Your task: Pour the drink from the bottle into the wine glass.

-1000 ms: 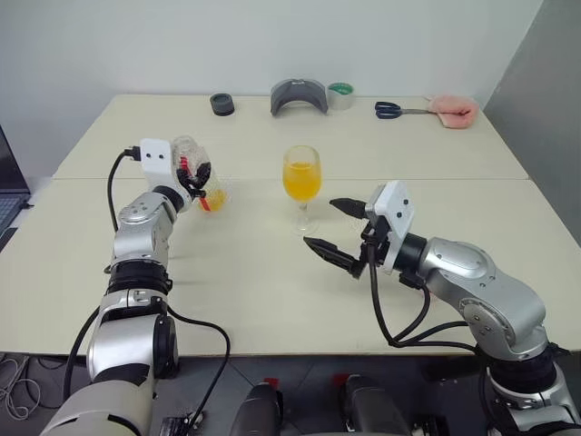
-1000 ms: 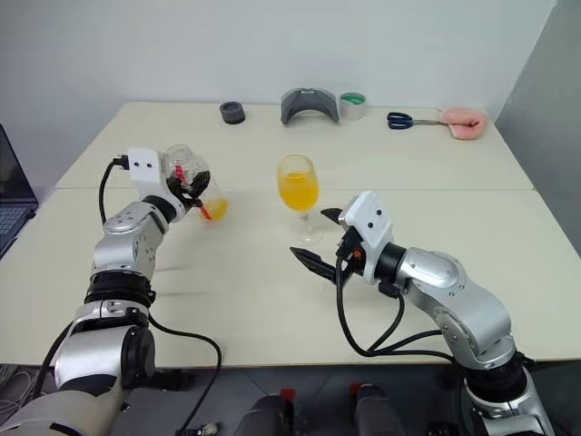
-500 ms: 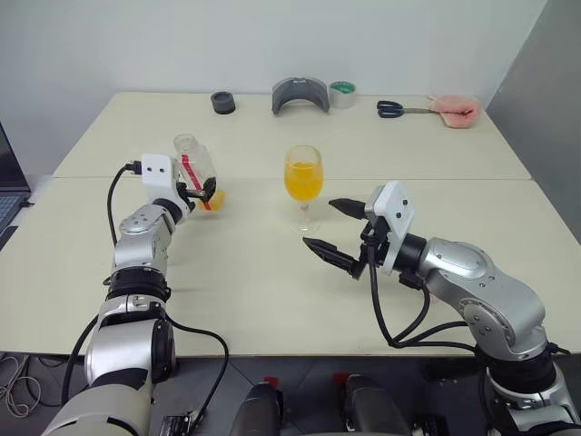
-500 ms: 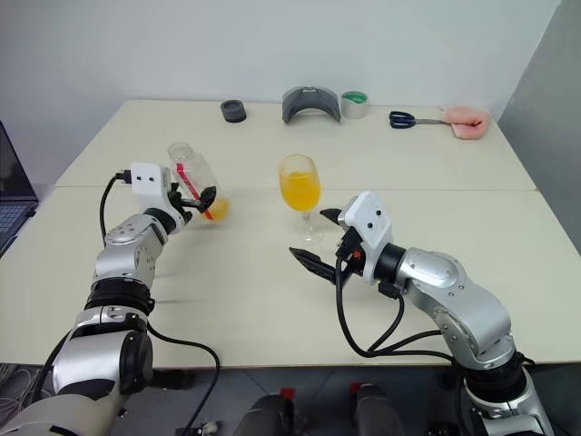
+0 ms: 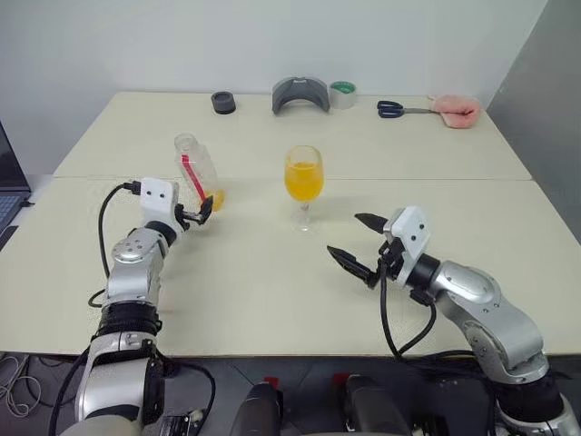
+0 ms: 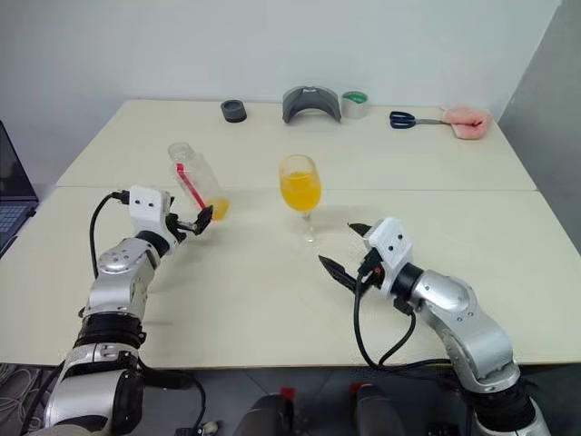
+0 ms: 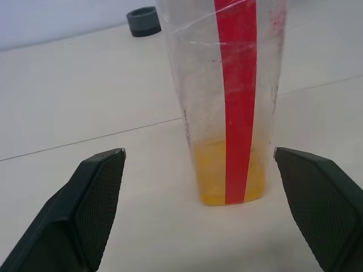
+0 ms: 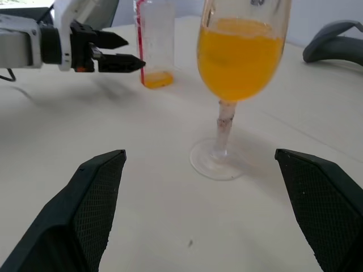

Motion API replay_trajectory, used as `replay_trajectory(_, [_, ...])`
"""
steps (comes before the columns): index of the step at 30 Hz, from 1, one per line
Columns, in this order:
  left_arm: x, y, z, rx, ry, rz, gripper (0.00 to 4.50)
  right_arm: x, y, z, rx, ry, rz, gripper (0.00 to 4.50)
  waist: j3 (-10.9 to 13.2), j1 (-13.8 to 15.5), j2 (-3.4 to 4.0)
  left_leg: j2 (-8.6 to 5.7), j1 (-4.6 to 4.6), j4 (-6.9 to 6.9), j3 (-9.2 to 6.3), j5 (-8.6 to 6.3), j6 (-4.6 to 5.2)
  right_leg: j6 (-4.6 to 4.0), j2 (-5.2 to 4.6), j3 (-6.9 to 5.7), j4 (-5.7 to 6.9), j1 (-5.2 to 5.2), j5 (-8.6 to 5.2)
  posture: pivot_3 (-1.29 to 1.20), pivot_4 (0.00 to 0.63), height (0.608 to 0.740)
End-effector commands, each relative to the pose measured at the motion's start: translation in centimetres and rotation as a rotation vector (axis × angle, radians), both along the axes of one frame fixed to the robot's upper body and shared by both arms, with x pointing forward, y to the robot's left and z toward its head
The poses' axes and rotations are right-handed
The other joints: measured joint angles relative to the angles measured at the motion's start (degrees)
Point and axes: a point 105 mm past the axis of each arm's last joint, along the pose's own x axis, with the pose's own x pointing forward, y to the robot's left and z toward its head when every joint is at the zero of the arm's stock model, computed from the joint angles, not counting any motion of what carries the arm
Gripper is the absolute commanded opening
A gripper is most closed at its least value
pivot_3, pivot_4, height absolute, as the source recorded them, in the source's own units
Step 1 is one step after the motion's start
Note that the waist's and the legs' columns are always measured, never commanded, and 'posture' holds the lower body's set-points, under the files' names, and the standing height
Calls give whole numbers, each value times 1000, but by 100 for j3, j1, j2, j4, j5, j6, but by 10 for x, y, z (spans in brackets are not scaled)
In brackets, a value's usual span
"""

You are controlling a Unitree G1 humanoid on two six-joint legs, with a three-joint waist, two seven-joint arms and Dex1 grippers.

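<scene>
seemingly the pour is done: the wine glass (image 5: 303, 176) stands upright mid-surface with its bowl mostly full of the drink (image 8: 240, 56), and the bottle (image 5: 199, 173) stands to its left on the surface (image 5: 272, 272), free of any grip, with only a little orange at its base. the left gripper (image 5: 201, 213) sits just short of the bottle with fingers apart around nothing, and the right gripper (image 5: 361, 243) hangs near the glass, fingers spread too. along the far edge lie a dark ring (image 5: 222, 103), a grey curved piece (image 5: 300, 94), a tape roll (image 5: 341, 94), scissors (image 5: 394, 110) and a pink cloth (image 5: 454, 110), none obstructing anything.
</scene>
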Motion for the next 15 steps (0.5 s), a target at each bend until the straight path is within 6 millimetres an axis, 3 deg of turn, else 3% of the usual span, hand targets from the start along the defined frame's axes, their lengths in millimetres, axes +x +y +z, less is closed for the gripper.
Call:
replay_trajectory(1, [-14, 10, 10, -3, -47, 44, 4491, 7, -16, 1, -18, -122, -122, 4500, 0, -3, 0, 2, 1, 0, 0, 0, 0, 0, 0, 0, -1, 0, 0, 0, 150, 740])
replay_trajectory(8, [-48, 3, -11, -66, 27, 61, 4491, 12, -40, -12, 74, -143, -320, 4500, 0, 31, 0, 8, 1, -2, -2, 0, 0, 0, -4, 2, -3, 2, 0, 0, 150, 740])
replay_trajectory(11, [-63, -2, -15, -74, 15, 85, 4491, 21, -68, -22, 148, -144, -531, 4500, -1, 36, -1, 8, 3, -2, -2, 0, -1, 0, -5, 2, -3, 5, 0, 0, 150, 740])
replay_trajectory(15, [-71, -1, -15, -97, -20, 129, 4491, 28, -86, -30, 178, -147, -652, 4500, -1, 39, -1, 7, 5, -2, 3, 2, -3, 0, -7, 4, -3, 5, 0, 0, 150, 740])
